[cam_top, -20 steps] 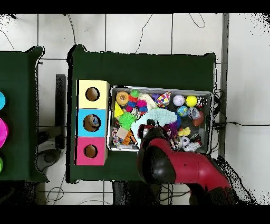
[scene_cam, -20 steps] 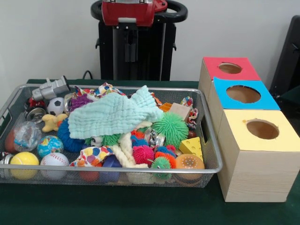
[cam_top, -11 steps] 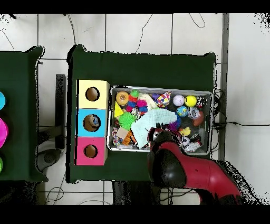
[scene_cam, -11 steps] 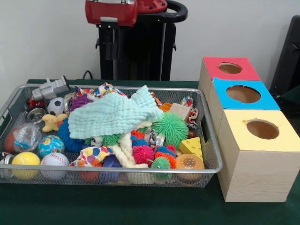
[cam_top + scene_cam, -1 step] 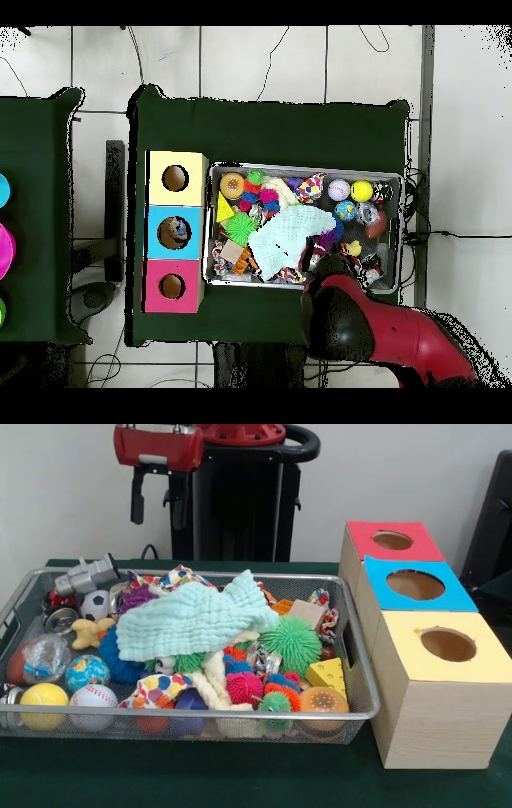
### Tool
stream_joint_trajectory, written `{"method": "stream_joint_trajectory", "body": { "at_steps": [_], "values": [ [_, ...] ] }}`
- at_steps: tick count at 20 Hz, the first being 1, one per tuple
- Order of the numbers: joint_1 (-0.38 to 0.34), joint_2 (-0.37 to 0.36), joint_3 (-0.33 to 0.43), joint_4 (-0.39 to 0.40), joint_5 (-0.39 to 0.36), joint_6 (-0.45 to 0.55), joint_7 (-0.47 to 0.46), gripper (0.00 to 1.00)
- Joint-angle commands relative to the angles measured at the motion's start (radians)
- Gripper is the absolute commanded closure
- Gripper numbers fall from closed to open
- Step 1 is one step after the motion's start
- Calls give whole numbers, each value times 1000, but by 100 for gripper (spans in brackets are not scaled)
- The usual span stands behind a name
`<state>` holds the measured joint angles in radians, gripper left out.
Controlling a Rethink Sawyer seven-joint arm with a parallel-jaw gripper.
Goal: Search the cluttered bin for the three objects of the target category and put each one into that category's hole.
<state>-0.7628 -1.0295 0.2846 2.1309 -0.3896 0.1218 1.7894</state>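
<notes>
Green-clothed table point(image 5: 240, 784) carries a wire mesh bin point(image 5: 364, 688), long axis running left-right in the front view, packed with toys. Just beside its right end a row of three wooden boxes runs front to back, each hole facing up: yellow-topped box point(image 5: 436, 688) nearest, blue-topped box point(image 5: 414, 588) in the middle, red-topped box point(image 5: 392, 542) farthest. Red and black arm point(image 5: 385, 335) hangs over the bin's far-left part in the front view, gripper point(image 5: 158, 500) well above the toys, two dark fingers point(image 5: 137, 498) pointing straight down, spread apart, holding nothing. Pale mint cloth point(image 5: 192, 620) is draped over the middle of the pile, long axis roughly left-right, a corner peaking up at its right end. Green spiky ball point(image 5: 290, 642) sits just right of the cloth. Yellow tennis ball point(image 5: 42, 700) and baseball point(image 5: 93, 700) lie side by side at the front-left corner, globe ball point(image 5: 85, 670) behind them. Orange dotted ball point(image 5: 323, 702) sits front-right, yellow cheese wedge point(image 5: 328, 674) just behind it. Small soccer ball point(image 5: 96, 605) rests far-left.
</notes>
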Motion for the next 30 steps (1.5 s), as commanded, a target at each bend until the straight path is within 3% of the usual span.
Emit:
{"method": "stream_joint_trajectory", "body": {
  "at_steps": [1,4,10,12,15,20,27,30],
  "values": [
    [-50,68,27,-85,-120,-63,1,0],
    [-62,95,28,-124,-175,-104,-4,0],
    [-8,177,-78,-241,-259,-151,14,0],
    [-13,195,-78,-262,-278,-165,15,0],
    [-27,219,-63,-281,-299,-182,20,0],
    [9,277,-118,-343,-323,-243,37,0],
    [2,339,-107,-389,-358,-297,41,0],
    [26,390,-140,-421,-354,-342,48,0]
  ]
}}
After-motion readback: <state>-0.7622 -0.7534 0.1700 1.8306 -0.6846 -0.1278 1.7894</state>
